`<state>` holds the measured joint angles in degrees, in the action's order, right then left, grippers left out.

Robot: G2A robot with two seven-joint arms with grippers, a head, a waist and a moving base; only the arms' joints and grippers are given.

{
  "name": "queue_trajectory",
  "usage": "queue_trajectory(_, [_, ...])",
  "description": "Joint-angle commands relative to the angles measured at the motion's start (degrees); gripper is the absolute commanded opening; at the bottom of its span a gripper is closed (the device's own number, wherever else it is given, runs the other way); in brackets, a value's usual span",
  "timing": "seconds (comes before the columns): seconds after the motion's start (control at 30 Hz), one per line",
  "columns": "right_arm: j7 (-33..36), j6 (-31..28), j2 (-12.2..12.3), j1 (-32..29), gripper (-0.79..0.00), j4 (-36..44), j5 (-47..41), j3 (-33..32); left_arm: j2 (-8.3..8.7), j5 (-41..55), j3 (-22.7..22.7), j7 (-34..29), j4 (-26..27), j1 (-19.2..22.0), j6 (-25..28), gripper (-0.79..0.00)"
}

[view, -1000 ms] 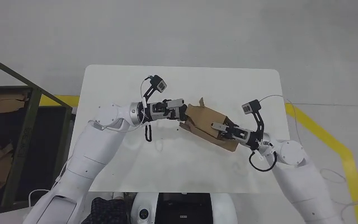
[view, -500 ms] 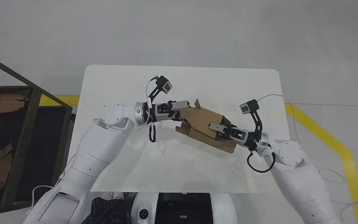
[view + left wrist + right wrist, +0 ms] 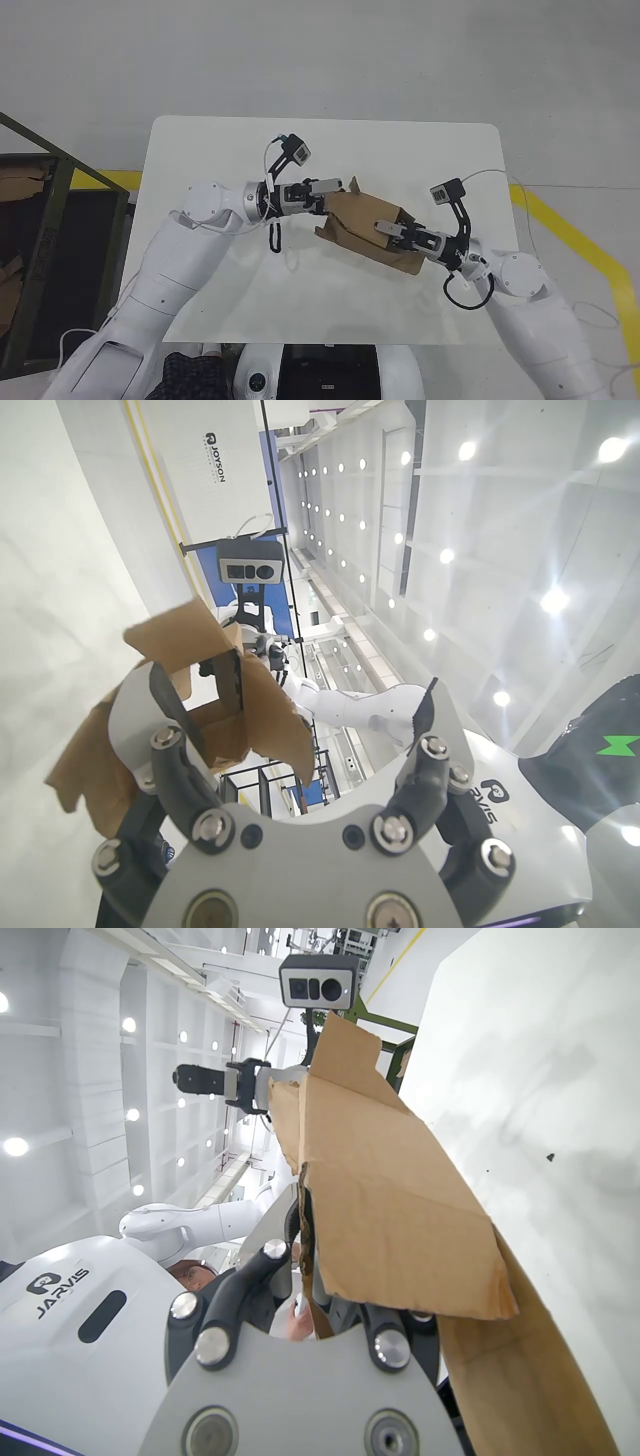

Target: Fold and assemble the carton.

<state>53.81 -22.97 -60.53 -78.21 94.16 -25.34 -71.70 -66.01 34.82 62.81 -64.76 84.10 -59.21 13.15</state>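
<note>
Right gripper (image 3: 386, 230) is clamping the near end of the carton (image 3: 365, 215). The carton is held up tilted over the table (image 3: 430, 150), body opened out. Left gripper (image 3: 335, 195), fingers spread, is touching the far flaps with 1 finger. Judging: both ends unfolded, roughly half remaining.

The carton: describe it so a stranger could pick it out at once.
Look at the white table, near its middle, between the left gripper and the right gripper. The carton is the brown cardboard piece there, half-folded with loose flaps, held slantwise. It is the only brown thing against the white top.
</note>
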Motion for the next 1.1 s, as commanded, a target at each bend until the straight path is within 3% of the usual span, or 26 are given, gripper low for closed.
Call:
queue_trajectory(0.0, [-0.6,0.1,0.0,0.0,-0.785,-0.4,0.3,-0.2,0.03,0.1,0.1,-0.3,0.2,-0.1,0.0,0.000])
queue_trajectory(0.3, [-3.7,0.2,0.0,0.1,-0.785,-2.2,1.6,-1.6,0.37,0.3,1.1,-1.0,2.2,-1.8,-1.1,0.000])
queue_trajectory(0.6, [-5.4,0.4,0.0,0.2,-0.785,-2.4,2.4,-2.0,-0.01,1.3,-0.8,-0.9,1.3,-2.9,-1.2,0.000])
queue_trajectory(0.87, [-2.9,-0.1,0.2,-0.4,-0.785,-1.7,2.1,-2.8,0.50,0.8,3.0,1.0,2.2,-2.4,0.2,0.000])
queue_trajectory(1.07, [-0.8,-0.2,0.3,-1.0,-0.785,0.0,1.4,-2.5,0.47,-0.4,3.4,2.7,1.7,-1.7,0.3,0.000])
